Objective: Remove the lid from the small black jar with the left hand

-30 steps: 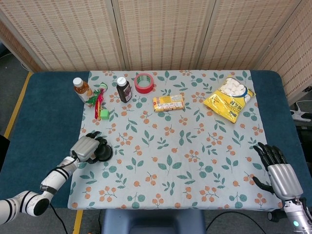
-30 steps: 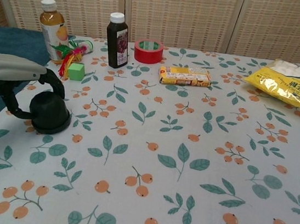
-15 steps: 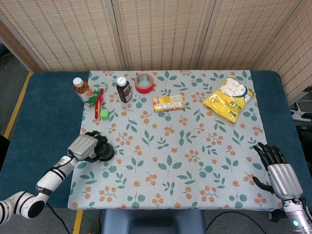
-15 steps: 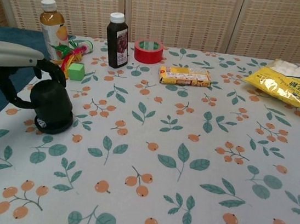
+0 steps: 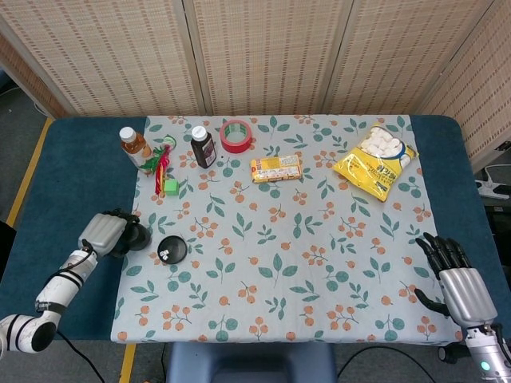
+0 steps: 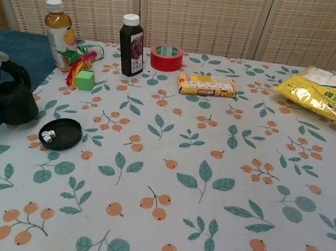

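Gripping the black dome-shaped lid, your left hand sits at the left edge of the leaf-and-berry patterned tablecloth, its dark fingers curled around the top of that lid. In the chest view the lid is just left of the small black jar's shallow round base, apart from it; whether the lid rests on the cloth or hangs just above it you cannot tell from either view. The open base lies flat on the cloth with small white pieces inside it, and the head view shows it beside your left hand toward the table's middle. Your right hand is held well up at the near right corner over the blue table, fingers spread and holding nothing; the chest view does not show it. Along the far side stand an amber drink bottle with a white cap, a dark bottle with a white cap, and a red roll of tape. Near the amber bottle lie a red-and-green tasselled bundle and a small green cube. A yellow rectangular snack packet lies near the middle far side, and a yellow bag of white puffs sits at the far right.
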`<state>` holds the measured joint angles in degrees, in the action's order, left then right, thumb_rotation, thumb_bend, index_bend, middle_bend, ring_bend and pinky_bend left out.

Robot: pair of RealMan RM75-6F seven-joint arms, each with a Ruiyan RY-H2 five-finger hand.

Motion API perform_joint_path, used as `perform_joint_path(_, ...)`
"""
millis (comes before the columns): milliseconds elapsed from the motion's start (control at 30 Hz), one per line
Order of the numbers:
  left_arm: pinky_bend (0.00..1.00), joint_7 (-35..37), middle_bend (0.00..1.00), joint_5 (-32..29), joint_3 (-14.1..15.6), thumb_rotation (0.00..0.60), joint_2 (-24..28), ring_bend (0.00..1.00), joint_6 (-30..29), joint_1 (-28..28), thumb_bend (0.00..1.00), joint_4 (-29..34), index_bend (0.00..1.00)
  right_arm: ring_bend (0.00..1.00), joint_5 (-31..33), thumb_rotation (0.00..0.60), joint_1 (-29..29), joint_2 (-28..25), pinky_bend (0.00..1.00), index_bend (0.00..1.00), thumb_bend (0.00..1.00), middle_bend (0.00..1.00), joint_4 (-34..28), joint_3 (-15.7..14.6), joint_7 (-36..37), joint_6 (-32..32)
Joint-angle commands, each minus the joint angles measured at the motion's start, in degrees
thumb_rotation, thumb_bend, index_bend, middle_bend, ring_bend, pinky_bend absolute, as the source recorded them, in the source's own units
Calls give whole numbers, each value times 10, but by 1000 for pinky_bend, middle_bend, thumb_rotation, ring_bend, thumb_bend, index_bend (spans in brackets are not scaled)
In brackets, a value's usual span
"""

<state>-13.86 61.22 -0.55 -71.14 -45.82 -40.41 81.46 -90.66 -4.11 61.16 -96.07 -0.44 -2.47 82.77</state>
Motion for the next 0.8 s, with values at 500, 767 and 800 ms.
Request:
perform_joint_path(500, 236, 100, 0, 21, -10, 600, -11, 0, 63, 12, 356, -33, 0, 0, -3, 600, 1, 3, 0, 0, 153, 0, 0, 0, -1, 5)
perform_joint_path(767, 141, 179, 0, 68, -38, 600, 22, 0, -23, 52, 349, 4, 0, 0, -10, 600, 2, 5, 0, 0, 154, 0, 4, 0, 3, 12)
perform_joint_path(800, 132, 198, 0, 80, -43, 600, 31, 0, -45, 61, 348, 15, 0, 0, -10, 600, 3, 6, 0, 0, 154, 0, 5, 1, 4, 14)
